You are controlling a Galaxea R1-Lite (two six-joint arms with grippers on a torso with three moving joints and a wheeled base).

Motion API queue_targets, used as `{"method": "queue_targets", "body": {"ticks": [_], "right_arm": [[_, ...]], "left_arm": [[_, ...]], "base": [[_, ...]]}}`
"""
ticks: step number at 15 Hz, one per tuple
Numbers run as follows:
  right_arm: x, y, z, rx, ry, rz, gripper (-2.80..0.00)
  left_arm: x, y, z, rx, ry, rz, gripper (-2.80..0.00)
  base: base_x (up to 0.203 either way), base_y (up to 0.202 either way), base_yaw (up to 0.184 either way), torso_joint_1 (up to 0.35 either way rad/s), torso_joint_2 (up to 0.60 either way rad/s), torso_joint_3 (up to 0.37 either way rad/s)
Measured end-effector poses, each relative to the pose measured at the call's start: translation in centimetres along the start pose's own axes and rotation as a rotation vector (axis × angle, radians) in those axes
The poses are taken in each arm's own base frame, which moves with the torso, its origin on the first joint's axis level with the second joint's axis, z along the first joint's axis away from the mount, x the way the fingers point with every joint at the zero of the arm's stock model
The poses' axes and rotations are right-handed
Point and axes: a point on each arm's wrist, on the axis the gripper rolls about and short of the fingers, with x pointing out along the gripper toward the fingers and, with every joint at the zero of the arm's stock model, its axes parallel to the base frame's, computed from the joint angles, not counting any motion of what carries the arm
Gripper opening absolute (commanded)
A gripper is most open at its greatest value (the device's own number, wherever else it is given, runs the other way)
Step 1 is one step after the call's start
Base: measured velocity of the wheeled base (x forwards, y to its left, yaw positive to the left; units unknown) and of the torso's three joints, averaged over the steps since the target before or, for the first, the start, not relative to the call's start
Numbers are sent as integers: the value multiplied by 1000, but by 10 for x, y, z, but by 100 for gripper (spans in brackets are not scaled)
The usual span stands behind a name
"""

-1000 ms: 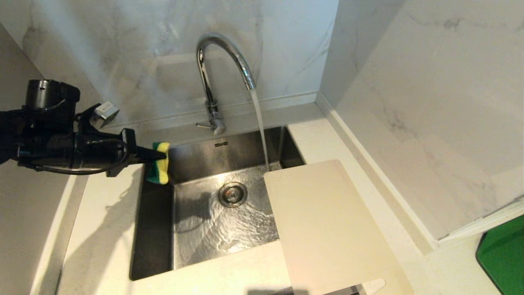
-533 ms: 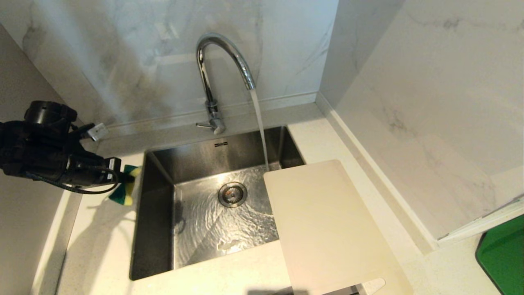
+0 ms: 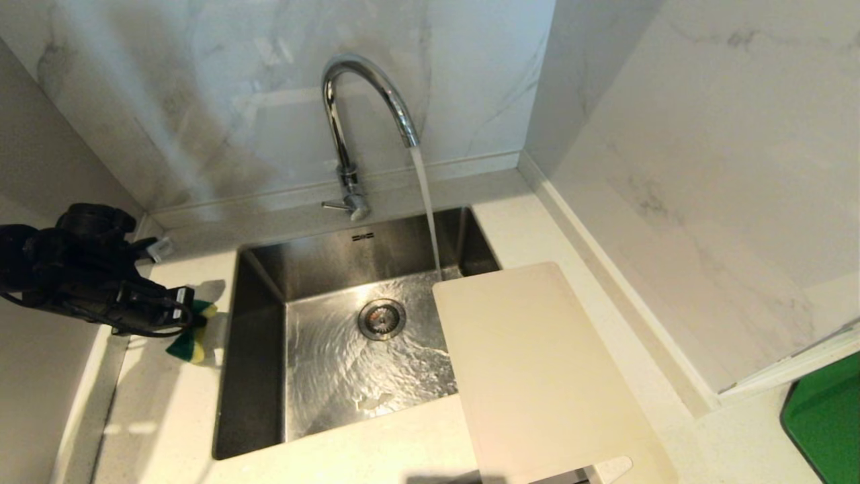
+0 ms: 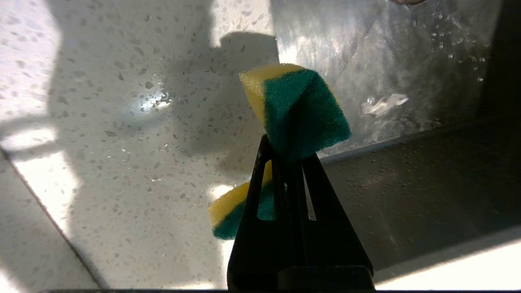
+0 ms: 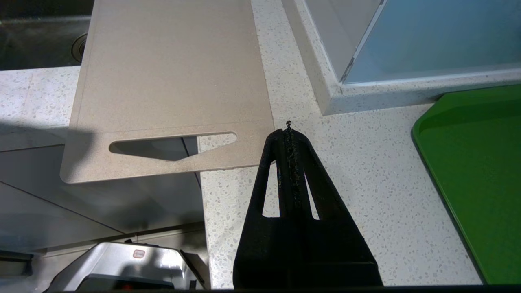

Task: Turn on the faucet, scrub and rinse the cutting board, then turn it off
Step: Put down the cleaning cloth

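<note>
Water runs from the chrome faucet (image 3: 366, 101) into the steel sink (image 3: 255, 376); its thin lever (image 3: 334, 205) sticks out at the base. The cream cutting board (image 3: 537, 370) lies over the sink's right rim and the counter; its slot handle end (image 5: 171, 146) overhangs the counter's front edge. My left gripper (image 3: 195, 319) hangs low over the counter left of the sink, shut on a yellow-and-green sponge (image 4: 299, 108) squeezed between its jaws. My right gripper (image 5: 288, 130) is out of the head view, shut and empty above the counter by the board's handle end.
A green tray (image 3: 826, 417) lies on the counter at the far right. Marble walls close in behind and to the right of the sink. A pale speckled counter (image 3: 168, 417) surrounds the sink. A metal appliance (image 5: 122, 264) sits below the counter's front edge.
My left arm has swung left and down, carrying the sponge from over the sink's left rim to low above the counter beside it. Water keeps running. The board has stayed put.
</note>
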Motion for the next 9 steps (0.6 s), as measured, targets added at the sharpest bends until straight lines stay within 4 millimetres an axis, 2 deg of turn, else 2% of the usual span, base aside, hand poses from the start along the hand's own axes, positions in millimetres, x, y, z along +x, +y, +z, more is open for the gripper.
{"method": "queue_targets", "body": {"ticks": [6,7,9], "right_arm": [[0,0,0,0,1,1,-280],[0,0,0,0,0,0,-280],[0,0,0,0,0,0,-280]], "left_arm": [[15,12,-5,-21,43,20,-280],[15,15,-6,-19,46,24,0],[15,17,-7,-14,43,26,0]], "base": [[0,0,0,0,0,0],[0,0,0,0,0,0],[0,0,0,0,0,0]]}}
